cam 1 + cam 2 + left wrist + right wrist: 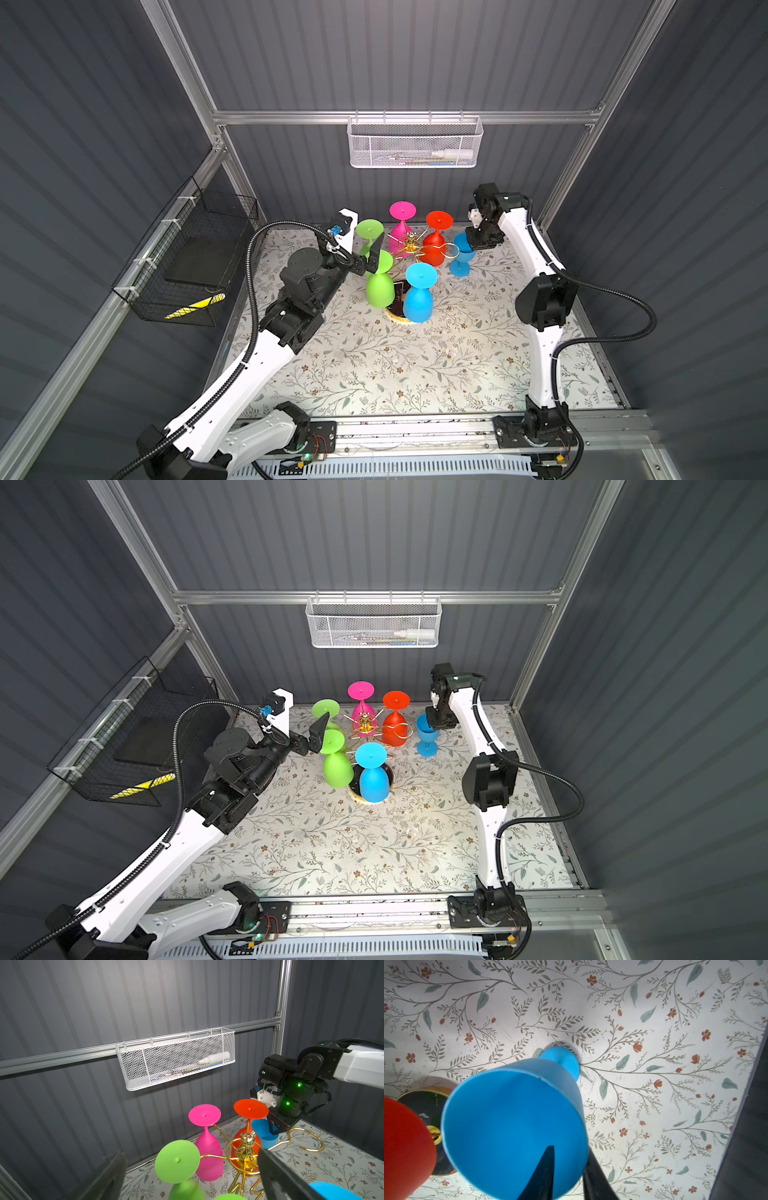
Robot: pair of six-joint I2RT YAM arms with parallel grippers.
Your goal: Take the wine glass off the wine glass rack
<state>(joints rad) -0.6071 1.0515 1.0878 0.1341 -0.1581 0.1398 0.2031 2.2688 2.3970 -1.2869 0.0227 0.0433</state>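
Observation:
The gold wine glass rack (411,246) (365,726) stands at the back middle on its round black base (395,311). Wine glasses hang from it upside down: two green (380,286), a pink (402,211), a red (438,220) and a blue (419,303). Another blue wine glass (461,259) (512,1122) stands upright on the table, right of the rack. My right gripper (472,244) (570,1150) is open, one finger inside its rim and one outside. My left gripper (368,259) (191,1153) is wide open in the air above the green glasses, with nothing between its fingers.
A white mesh basket (415,143) hangs on the back wall above the rack. A black wire basket (187,266) is fixed to the left wall beside the left arm. The floral table cover (415,365) reaches the front rail (415,432).

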